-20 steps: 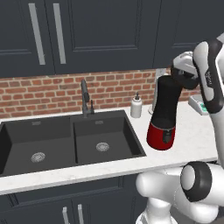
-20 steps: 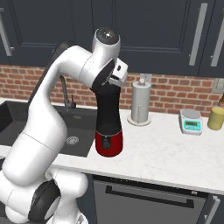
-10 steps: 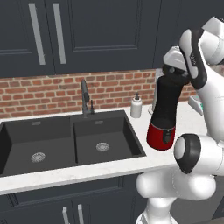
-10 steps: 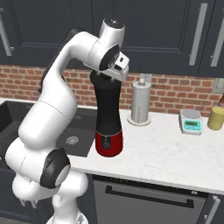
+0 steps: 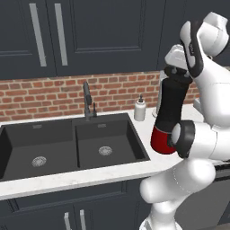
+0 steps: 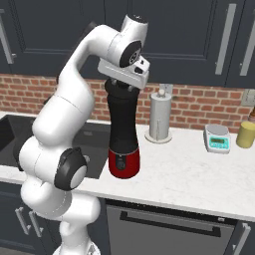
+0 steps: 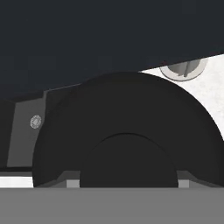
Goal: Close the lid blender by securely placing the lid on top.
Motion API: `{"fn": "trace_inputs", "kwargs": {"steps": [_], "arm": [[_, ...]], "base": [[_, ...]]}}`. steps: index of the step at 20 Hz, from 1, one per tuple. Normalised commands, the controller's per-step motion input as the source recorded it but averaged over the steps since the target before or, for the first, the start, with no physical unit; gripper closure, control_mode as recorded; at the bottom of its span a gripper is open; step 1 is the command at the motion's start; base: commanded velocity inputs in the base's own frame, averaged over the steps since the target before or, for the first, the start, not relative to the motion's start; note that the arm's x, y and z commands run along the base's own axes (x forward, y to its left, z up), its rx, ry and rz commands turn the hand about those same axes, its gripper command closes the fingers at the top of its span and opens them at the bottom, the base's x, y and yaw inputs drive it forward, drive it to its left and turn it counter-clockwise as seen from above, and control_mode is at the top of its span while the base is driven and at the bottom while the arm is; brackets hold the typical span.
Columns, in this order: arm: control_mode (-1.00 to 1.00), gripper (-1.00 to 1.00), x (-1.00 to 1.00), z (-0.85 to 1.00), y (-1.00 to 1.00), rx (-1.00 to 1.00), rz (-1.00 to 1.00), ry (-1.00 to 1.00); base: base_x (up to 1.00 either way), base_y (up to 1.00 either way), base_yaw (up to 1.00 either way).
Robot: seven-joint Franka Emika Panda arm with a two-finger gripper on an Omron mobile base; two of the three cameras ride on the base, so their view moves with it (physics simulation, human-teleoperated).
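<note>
On the counter (image 6: pixel 199 169), from left to right in the right base view, a dark sink (image 6: pixel 10 137) is seen at the far left, then the blender (image 6: pixel 123 129) near the front edge, upright on its red base, with a paper towel holder (image 6: pixel 159 117) behind and to its right by the brick wall, and a small scale (image 6: pixel 217 138) and a yellow jar (image 6: pixel 245 133) further right. The pincer (image 6: pixel 124 85) is held directly over the blender's mouth, pointing down, and the top of the jar shows below the hand. In the hand view a round black lid (image 7: pixel 127 144) is seen from above with a raised knob at its middle; whether it is seated on the jar cannot be told. How far the pincer is open, and whether the lid is gripped, cannot be told. In the left base view a faucet (image 5: pixel 88 101) and a soap bottle (image 5: pixel 140 109) stand left of the blender (image 5: pixel 170 112).
</note>
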Motion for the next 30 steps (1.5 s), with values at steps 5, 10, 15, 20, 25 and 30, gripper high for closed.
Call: {"fn": "trace_inputs", "kwargs": {"steps": [5,10,15,20,25,30], "arm": [[-1.00,1.00,0.00,-0.37,0.00,0.00,0.02,-0.05],[-1.00,1.00,0.07,-0.20,0.00,0.00,0.01,-0.01],[-1.00,1.00,0.24,-0.01,0.00,-0.02,0.00,0.00],[-1.00,1.00,0.03,-0.02,0.00,-0.03,0.00,-0.01],[-1.00,1.00,-0.26,-0.21,0.00,-0.05,0.00,-0.03],[-1.00,1.00,-0.24,-0.26,0.00,-0.06,0.01,-0.02]], "base": [[0.00,0.00,0.00],[0.00,0.00,0.00],[0.00,0.00,0.00],[0.00,0.00,0.00],[0.00,0.00,0.00],[0.00,0.00,0.00]]}}
